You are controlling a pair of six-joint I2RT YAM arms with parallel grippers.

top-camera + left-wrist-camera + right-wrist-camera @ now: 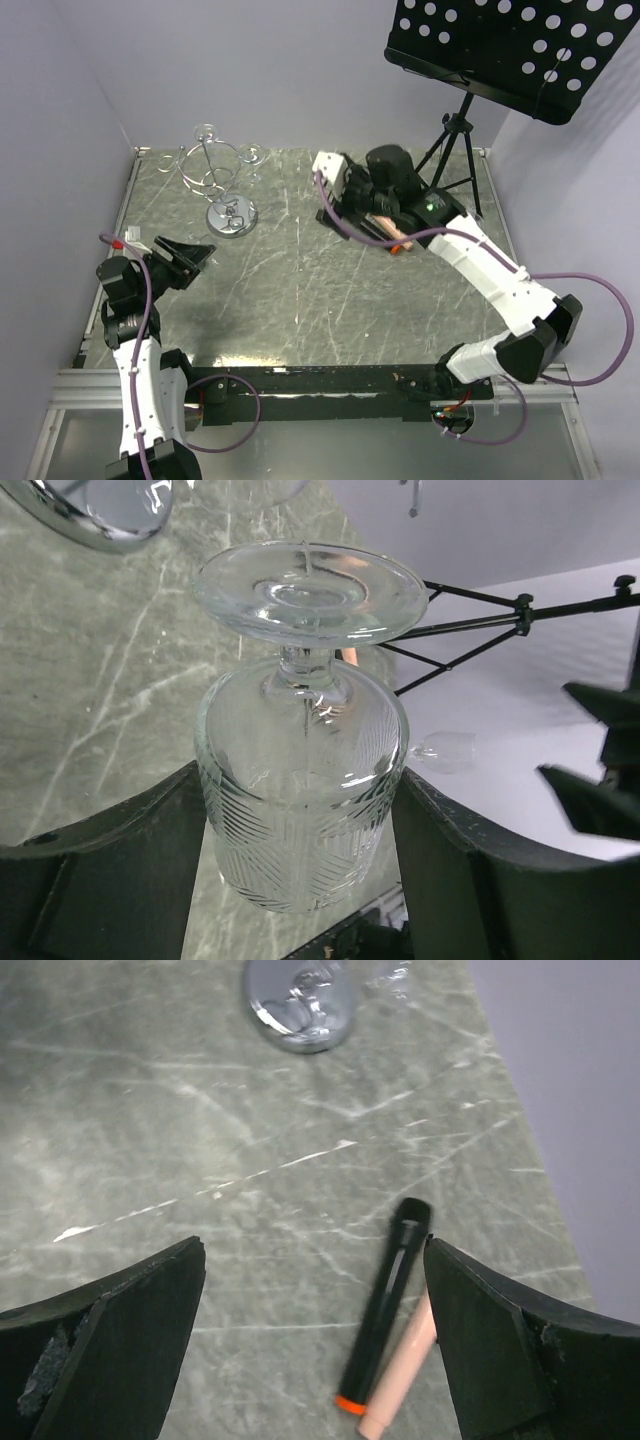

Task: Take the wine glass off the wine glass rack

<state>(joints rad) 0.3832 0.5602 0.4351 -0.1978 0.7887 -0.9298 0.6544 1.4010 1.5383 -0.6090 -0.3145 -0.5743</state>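
Observation:
A clear wine glass (300, 800) with a cut pattern on its bowl lies between the black fingers of my left gripper (300, 880). Its round foot (310, 590) points up toward the camera. Both fingers press on the bowl, so the gripper is shut on it. In the top view my left gripper (193, 255) is at the table's left side, in front of the chrome wine glass rack (213, 168), whose mirror base (232, 216) stands apart from it. My right gripper (315, 1300) hangs open over the table with nothing held.
A black marker (385, 1305) with an orange end and a pink pen (405, 1360) lie side by side below my right gripper. Another glass (252, 155) is at the rack's right side. A black tripod music stand (455, 130) stands at the back right.

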